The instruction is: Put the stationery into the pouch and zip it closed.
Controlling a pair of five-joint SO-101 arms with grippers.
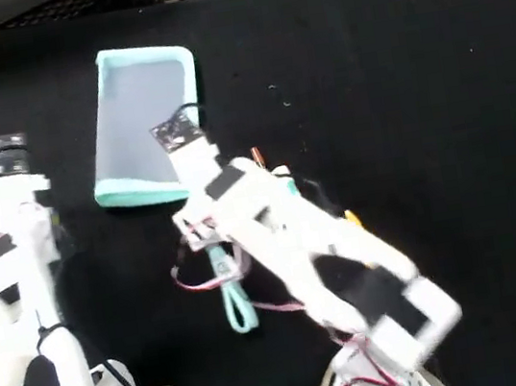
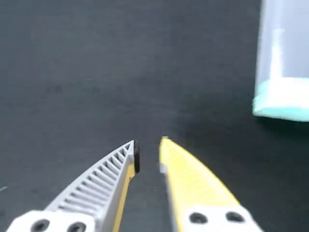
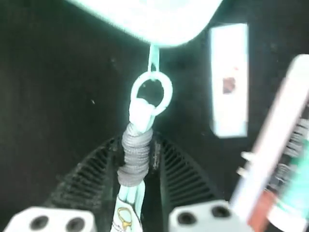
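Note:
A translucent pouch (image 1: 139, 114) with a teal rim lies flat at the back left of the black table; its near corner (image 2: 285, 72) is in the left wrist view. My right gripper (image 3: 140, 142) is shut on the pouch's teal strap (image 3: 134, 159) at its grey wrapped part, just behind the ring (image 3: 152, 92) that links to the pouch edge (image 3: 145, 14). The strap's loop (image 1: 238, 308) trails out under the right arm (image 1: 252, 218). A white eraser (image 3: 229, 79) and pens (image 3: 285, 140) lie beside it. My left gripper (image 2: 148, 145) hovers slightly open over bare cloth, left of the pouch.
Pen tips (image 1: 263, 161) poke out from beside the right arm, and a yellow item (image 1: 351, 220) lies partly under it. The left arm (image 1: 10, 259) stands at the table's left edge. Black cloth (image 1: 397, 85) stretches to the right and back.

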